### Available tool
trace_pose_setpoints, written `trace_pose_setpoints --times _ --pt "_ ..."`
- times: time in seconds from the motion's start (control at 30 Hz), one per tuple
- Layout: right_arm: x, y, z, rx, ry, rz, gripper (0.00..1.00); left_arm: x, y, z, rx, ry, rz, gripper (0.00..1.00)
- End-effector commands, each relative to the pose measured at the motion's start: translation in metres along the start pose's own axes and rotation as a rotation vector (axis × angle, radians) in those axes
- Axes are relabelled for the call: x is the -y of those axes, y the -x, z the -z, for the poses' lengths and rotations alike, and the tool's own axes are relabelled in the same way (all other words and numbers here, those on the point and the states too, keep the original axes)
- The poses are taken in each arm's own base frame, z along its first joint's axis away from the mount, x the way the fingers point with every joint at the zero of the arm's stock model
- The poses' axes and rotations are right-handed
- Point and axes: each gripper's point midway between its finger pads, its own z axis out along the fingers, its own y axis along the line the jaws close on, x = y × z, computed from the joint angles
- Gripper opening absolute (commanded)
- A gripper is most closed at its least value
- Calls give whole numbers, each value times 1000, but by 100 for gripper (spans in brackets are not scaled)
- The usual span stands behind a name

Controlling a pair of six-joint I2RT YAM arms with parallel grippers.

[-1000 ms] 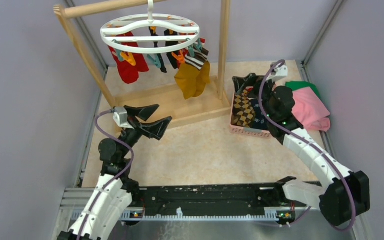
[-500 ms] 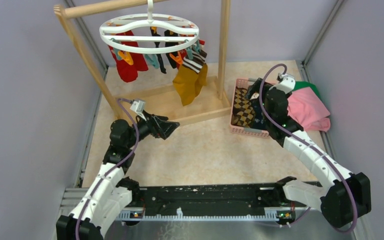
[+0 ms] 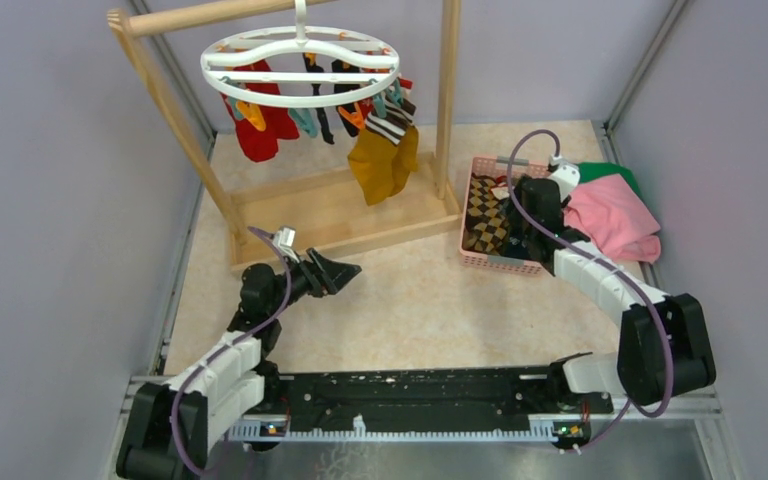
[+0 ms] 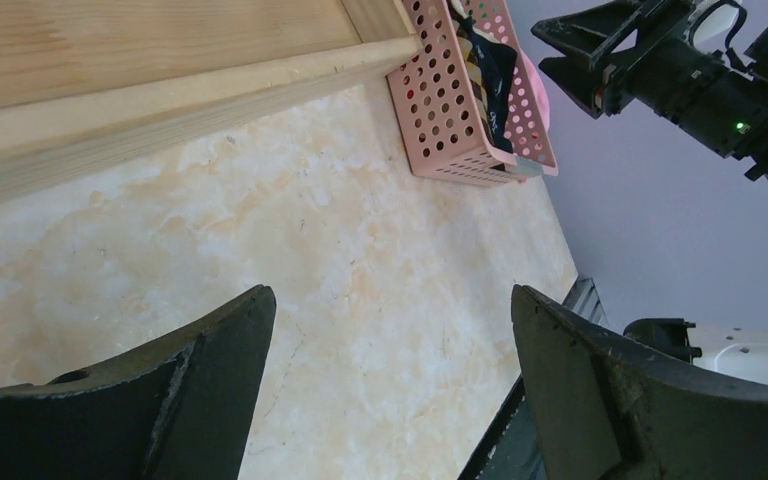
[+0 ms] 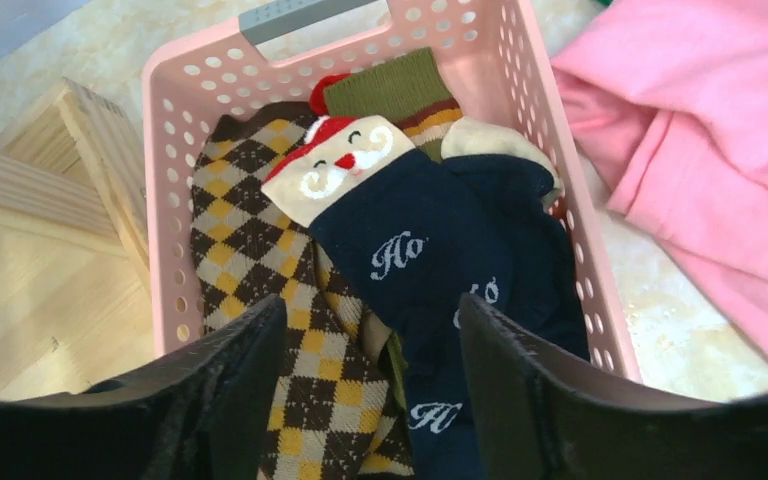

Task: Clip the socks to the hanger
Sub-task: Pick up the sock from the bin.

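Observation:
The white ring hanger (image 3: 300, 65) hangs from the wooden rack with red (image 3: 255, 135), black and mustard socks (image 3: 385, 160) clipped under it. More socks lie in the pink basket (image 3: 475, 258): a brown argyle sock (image 5: 250, 230) and a navy Santa sock (image 5: 430, 240). My right gripper (image 5: 370, 330) is above the basket, open, its fingers straddling the seam where those two socks meet. In the top view this right gripper (image 3: 522, 212) is above the basket's middle. My left gripper (image 3: 335, 272) hovers low over bare table, open and holding nothing (image 4: 390, 295).
The wooden rack's base (image 3: 340, 215) lies just left of the basket (image 4: 450, 110). A pink folded cloth (image 3: 615, 215) and a green cloth (image 3: 605, 172) lie right of the basket. An olive striped sock (image 5: 390, 90) sits at the basket's far end.
My right gripper came down towards the basket and its jaws narrowed over the socks. The left arm moved almost straight down.

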Motion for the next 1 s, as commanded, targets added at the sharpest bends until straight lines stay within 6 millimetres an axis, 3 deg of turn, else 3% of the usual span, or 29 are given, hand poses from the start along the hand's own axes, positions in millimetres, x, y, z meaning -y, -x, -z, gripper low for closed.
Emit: trace_pose_setpoints --times 0.0,0.3,0.6,0.77,0.97 --pt "-6 11 -8 7 35 -43 55 26 29 -9 82 -108 -30 91" --pt "8 -4 -31 -32 -33 -2 43 22 17 -19 -17 -122 -3 83" --pt "18 -21 -55 -72 -83 26 49 21 18 -19 -16 -118 -3 82" --pt "23 -23 -61 -61 -99 20 46 22 19 -19 -16 -118 -4 82" --pt "26 -5 -48 8 -95 17 12 23 19 -18 -16 -119 -5 82"
